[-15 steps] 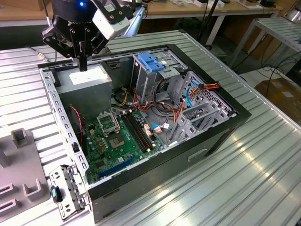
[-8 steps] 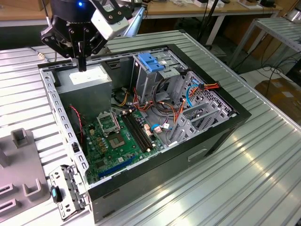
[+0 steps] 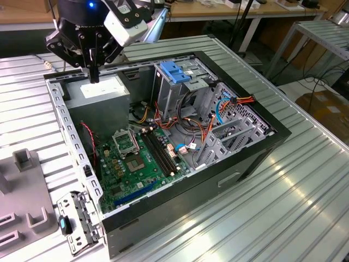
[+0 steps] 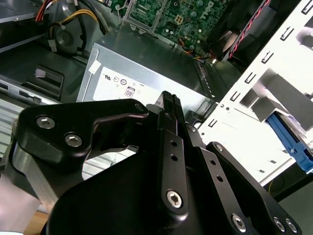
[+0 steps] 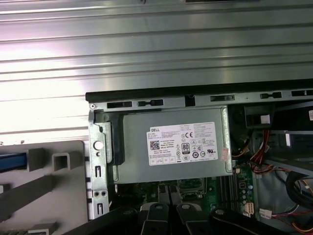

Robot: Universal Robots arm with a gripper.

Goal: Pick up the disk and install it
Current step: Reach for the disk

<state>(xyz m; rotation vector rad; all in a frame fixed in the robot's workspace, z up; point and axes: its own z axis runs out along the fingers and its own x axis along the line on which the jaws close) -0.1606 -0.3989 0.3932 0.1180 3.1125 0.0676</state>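
Hovering over the grey box with gripper pinched shut on nothing; expect a stiff, dense, knock-shy disk, best grabbed by its long edges.

Was matte black across the gripper, built from flat linkage bars with rounded ends. Showed silver socket-head screws at the pivots and fine ribbed pads at the tips. Carried a white box-shaped module at three o'clock of the black housing, a blue light at twelve o'clock, and a silvery-blue arm tube beyond.
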